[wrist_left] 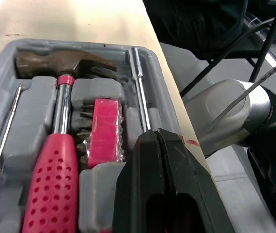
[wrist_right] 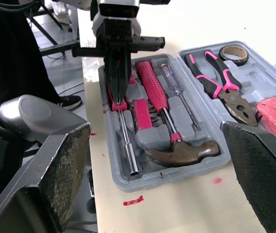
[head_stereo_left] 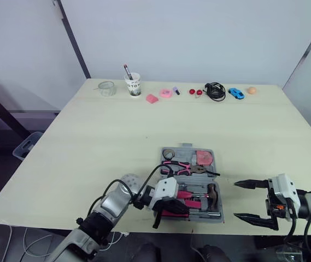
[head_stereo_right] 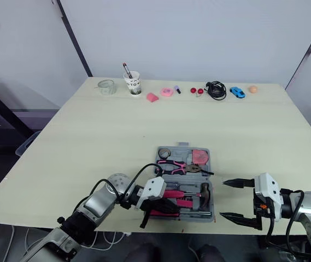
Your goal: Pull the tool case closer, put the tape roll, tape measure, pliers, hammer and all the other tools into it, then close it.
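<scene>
Pale tabletop (head_stereo_left: 117, 142), tool case (wrist_right: 128, 182) open at its near edge. Left gripper (wrist_right: 117, 85) pressed together over driver (wrist_right: 127, 145) handle; right gripper (head_stereo_left: 236, 201) spread wide alongside. Risks jamming the lid on a proud driver, or nudging the case off the edge.

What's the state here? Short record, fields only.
container: grey plastic tool case, open, near the front edge of the table
contents: pink-handled hammer, pink-handled pliers, brown tape roll, red tape measure, steel-shafted driver
left gripper: shut, tips over the driver's handle end
right gripper: open, beside the tool case
remaining: lid not yet closed
</scene>
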{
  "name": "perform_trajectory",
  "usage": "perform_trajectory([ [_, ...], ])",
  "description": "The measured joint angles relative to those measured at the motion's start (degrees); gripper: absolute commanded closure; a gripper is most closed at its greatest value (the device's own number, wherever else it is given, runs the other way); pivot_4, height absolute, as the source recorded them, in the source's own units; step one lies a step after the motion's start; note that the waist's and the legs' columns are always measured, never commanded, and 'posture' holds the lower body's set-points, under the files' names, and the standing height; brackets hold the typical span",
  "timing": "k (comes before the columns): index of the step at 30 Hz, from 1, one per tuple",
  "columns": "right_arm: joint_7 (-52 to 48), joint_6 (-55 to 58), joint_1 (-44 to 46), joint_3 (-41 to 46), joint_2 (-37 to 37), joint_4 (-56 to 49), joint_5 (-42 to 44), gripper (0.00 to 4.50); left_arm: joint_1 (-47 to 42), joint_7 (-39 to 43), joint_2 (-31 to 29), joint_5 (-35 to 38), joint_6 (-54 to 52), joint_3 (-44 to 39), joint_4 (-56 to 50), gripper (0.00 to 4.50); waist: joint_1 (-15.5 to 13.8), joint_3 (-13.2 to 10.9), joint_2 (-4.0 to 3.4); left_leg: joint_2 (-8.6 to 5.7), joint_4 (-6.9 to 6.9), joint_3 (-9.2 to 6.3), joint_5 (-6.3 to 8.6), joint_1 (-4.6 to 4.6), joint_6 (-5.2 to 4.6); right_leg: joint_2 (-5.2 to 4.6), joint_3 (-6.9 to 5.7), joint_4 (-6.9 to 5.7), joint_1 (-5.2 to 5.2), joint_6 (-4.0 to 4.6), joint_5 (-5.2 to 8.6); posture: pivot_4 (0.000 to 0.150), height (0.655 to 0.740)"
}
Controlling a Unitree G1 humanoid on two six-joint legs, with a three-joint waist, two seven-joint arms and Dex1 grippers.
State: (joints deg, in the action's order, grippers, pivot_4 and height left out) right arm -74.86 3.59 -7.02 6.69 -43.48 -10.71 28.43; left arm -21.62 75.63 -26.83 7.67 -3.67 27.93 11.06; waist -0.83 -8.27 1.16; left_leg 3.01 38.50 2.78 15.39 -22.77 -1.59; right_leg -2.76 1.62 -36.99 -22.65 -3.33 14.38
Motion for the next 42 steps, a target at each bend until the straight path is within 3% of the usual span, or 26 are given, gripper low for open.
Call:
perform_trajectory([
  [17,2.0,1.2,0.1,0.0,0.8,-0.6,0.6,0.00,1.4,-1.2,1.6,0.0,2.6,-1.3,3.4,4.45,0.1,0.6,-0.35,0.01,-0.01,-0.02,0.00,0.15,0.00,0.01,0.00,0.00,0.15,0.01,0.01,0.150,0.7400],
  [24,8.9,2.2,1.5,1.3,5.2,0.8,1.2,0.00,3.6,-6.4,1.4,6.9,-5.6,-10.9,-3.5,4.45,0.0,0.6,-0.33,0.03,0.00,-0.02,0.00,0.04,0.00,0.00,-0.02,-0.02,0.07,0.00,0.01,0.150,0.7400],
  [33,17.0,1.7,3.3,4.4,8.7,5.8,0.4,0.00,7.4,-12.2,-1.9,12.6,-8.4,-23.0,-8.4,4.45,0.2,0.6,-0.35,0.03,-0.03,0.00,0.00,0.06,0.00,0.00,-0.02,-0.02,0.05,0.01,0.01,0.150,0.7400],
  [37,18.2,-0.1,2.6,5.9,9.3,9.0,-0.3,0.00,11.4,-13.9,-4.0,13.1,-8.3,-27.9,-8.2,3.22,0.1,0.6,-0.36,0.04,-0.04,0.01,0.00,0.05,0.00,0.00,-0.02,-0.02,0.02,0.01,0.01,0.150,0.7400],
  [38,18.3,-0.5,2.2,6.2,9.4,9.7,-0.4,0.00,12.5,-14.6,-4.5,13.1,-8.1,-29.0,-8.2,2.60,0.1,0.6,-0.36,0.04,-0.04,0.02,0.00,0.05,0.00,-0.01,-0.02,-0.02,0.02,0.01,0.01,0.150,0.7400],
  [39,18.5,-1.1,1.7,6.6,9.6,10.0,-0.6,0.00,13.7,-15.0,-4.8,13.1,-7.8,-30.1,-8.2,2.36,0.1,0.6,-0.36,0.04,-0.04,0.03,0.00,0.05,0.00,-0.02,-0.02,-0.02,0.02,0.01,0.01,0.150,0.7400],
  [42,19.1,-2.1,0.1,8.0,9.8,11.3,-0.7,0.00,17.5,-16.0,-5.8,13.3,-7.3,-33.1,-8.0,0.74,0.1,0.6,-0.37,0.05,-0.05,0.05,0.01,0.06,0.00,-0.03,-0.01,-0.01,0.02,0.02,0.01,0.150,0.7400],
])
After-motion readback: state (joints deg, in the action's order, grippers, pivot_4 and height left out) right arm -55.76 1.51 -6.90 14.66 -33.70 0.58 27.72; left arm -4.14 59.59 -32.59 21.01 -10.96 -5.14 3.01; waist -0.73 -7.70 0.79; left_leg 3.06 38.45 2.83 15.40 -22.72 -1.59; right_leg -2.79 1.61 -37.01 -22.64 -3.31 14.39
